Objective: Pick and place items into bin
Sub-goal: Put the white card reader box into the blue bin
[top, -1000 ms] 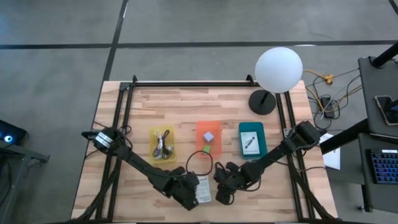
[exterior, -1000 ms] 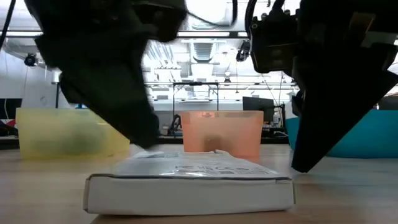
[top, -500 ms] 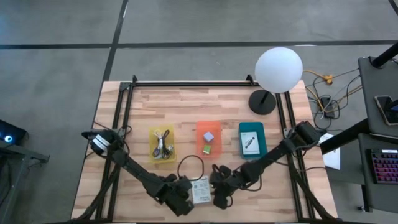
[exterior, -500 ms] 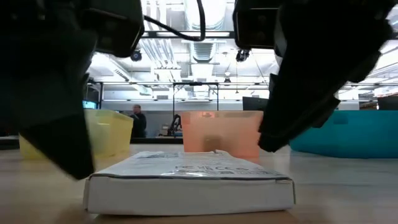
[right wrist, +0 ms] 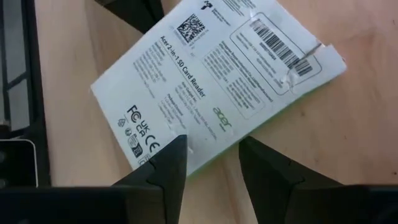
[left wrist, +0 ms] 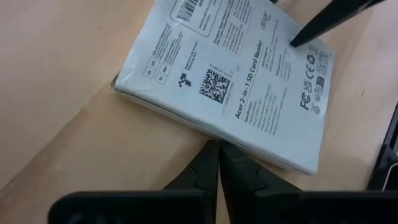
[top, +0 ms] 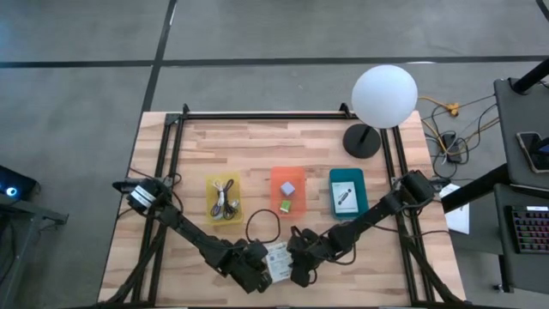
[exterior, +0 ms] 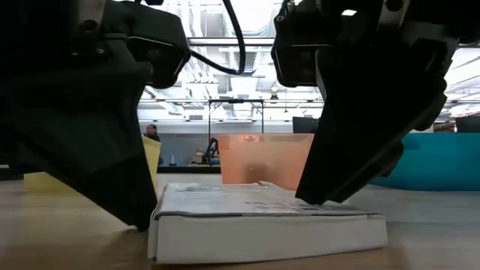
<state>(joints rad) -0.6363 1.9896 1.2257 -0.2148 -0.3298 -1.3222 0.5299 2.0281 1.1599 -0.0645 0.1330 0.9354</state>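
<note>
White packet (top: 277,260) lies flat on the tabletop (top: 257,146) near its front edge, between both grippers.

Left gripper (left wrist: 217,163): fingers clenched together, tips just at the packet's near edge, not grasping it. Right gripper (right wrist: 211,160): fingers released, spread apart, tips at the packet's opposite edge; one tip seems to rest on the packet face, contact hard to confirm.

High view only: three bins beyond the fingers, yellow bin (top: 224,198) with cables, orange bin (top: 288,191) with a lavender cube (top: 289,187) and a green cube (top: 285,206), teal bin (top: 347,191) with a second packet (top: 344,198). The left arm's dark cable (top: 260,227) loops above the wood just beyond the packet. A globe lamp (top: 383,96) stands at the far right.

Low view only: the packet's thickness shows. Both grippers show as dark masses at either side, cut off above; fingertip contact unreadable there.

Wrist views only: print legible, "Acer 2-in-1 SD Card Reader", QR code, barcode label. Packet partly cut off in the left wrist view.
</note>
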